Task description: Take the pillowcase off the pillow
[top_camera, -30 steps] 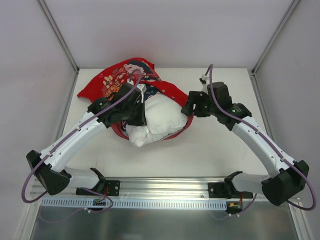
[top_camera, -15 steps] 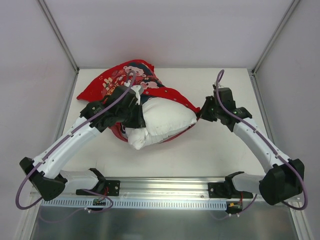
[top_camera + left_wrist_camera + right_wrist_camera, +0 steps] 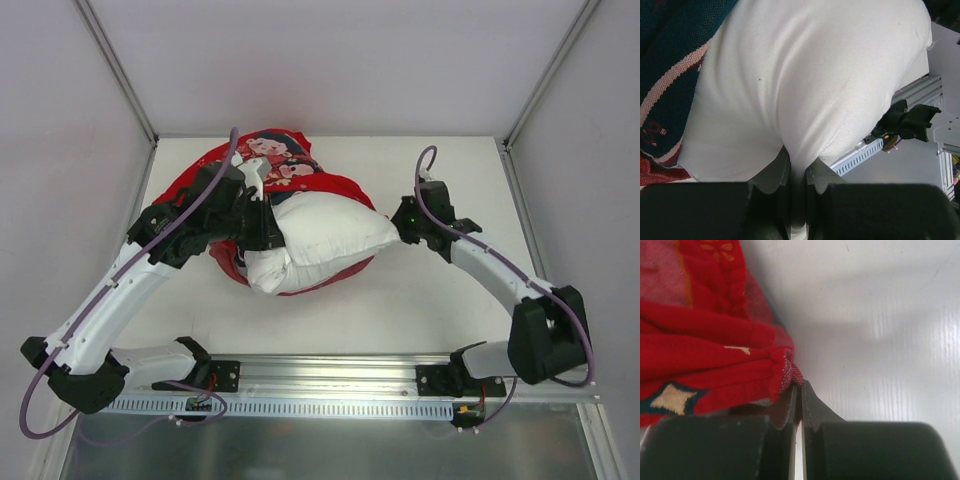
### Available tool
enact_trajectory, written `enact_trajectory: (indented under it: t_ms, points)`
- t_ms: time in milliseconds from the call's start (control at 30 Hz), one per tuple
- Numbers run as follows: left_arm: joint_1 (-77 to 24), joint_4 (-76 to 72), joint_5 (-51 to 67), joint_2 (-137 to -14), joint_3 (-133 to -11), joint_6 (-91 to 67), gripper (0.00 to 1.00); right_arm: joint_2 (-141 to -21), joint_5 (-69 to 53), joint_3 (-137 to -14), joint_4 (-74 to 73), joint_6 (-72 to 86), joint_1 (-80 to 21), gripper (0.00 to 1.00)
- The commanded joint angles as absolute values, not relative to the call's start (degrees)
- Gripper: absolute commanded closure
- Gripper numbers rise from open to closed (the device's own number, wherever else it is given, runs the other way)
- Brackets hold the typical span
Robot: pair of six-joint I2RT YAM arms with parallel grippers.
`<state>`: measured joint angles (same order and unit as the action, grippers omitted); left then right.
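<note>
The pillow is seen lying across the middle of the table, with most of its white body exposed; the pillowcase is bunched around the pillow's far-left end and spread beneath it, and a red edge is drawn out to the right. The left gripper is clamped on a fold of the pillow's white fabric at its left end, with the jaws pressed nearly together; the right gripper is closed, and a bunched red hem of the pillowcase is pinched at its tips, well above the table surface.
</note>
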<state>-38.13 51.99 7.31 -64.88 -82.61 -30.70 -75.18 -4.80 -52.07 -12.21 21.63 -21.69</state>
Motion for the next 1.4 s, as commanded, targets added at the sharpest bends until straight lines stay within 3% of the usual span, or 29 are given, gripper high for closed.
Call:
enact_trajectory:
  t_ms: [0,200,333,367,400,433,467,533,700,867,967,1033,1067,1100,1133,1367]
  points:
    - [-37.8,46.1,11.5,-64.9,-88.8,-33.9,1.00,-83.3,-5.4,-55.4,-4.2,23.0,-21.4,0.99]
    - [-37.8,43.6,13.4,-65.9,-90.4,-35.8,1.00,-100.8,-7.1,-79.0,-14.3,19.9,-19.7,0.99]
    - [-37.8,41.1,13.7,-67.1,-87.4,-38.0,1.00,-100.6,-11.9,-82.4,-16.3,20.9,-19.7,0.99]
    - [-37.8,40.4,14.0,-67.6,-86.8,-38.3,1.00,-99.7,-12.6,-80.9,-16.4,20.8,-19.7,0.95]
    - [-37.8,39.7,14.3,-68.0,-85.5,-38.8,1.00,-97.4,-13.8,-79.9,-17.3,20.7,-19.5,0.86]
    - [-37.8,38.2,15.0,-68.5,-85.0,-39.5,1.00,-96.1,-14.1,-79.0,-18.2,20.0,-19.0,0.55]
    - [-37.8,37.4,15.5,-69.9,-84.6,-39.7,1.00,-94.5,-14.2,-77.7,-19.2,19.5,-18.6,0.39]
    - [-37.8,36.7,15.4,-72.8,-84.7,-39.8,1.00,-88.1,-13.1,-72.4,-23.4,19.6,-15.5,0.18]
    - [-37.9,34.8,15.4,-76.5,-85.3,-39.8,1.00,-66.7,-13.6,-58.0,-28.6,18.4,-4.7,0.10]
    - [-39.5,31.9,16.0,-84.0,-87.9,-40.2,1.00,-56.6,-11.4,-61.3,-41.3,12.4,-3.6,0.09]
    - [-43.1,31.7,17.6,-90.6,-96.5,-37.9,1.00,-52.1,-9.1,-61.3,-44.5,11.7,-3.7,0.09]
    - [-44.6,32.0,27.6,-95.3,-100.1,-32.5,0.66,-49.2,-8.2,-60.4,-45.9,11.7,-3.7,0.09]
    - [-44.6,32.7,31.2,-96.1,-102.6,-31.2,0.36,-48.4,-8.1,-60.2,-47.4,11.5,-3.7,0.09]
    - [-44.6,34.6,33.4,-96.3,-103.1,-29.1,0.15,-47.7,-8.1,-59.8,-48.2,11.4,-3.7,0.09]
    - [-44.3,35.6,32.3,-95.0,-103.3,-28.0,0.01,-47.1,-8.2,-59.5,-48.9,11.5,-3.7,0.09]
    - [-31.0,37.3,25.9,-80.4,-94.6,-26.0,0.01,-41.2,-17.6,-52.2,-44.0,16.3,-5.1,0.08]
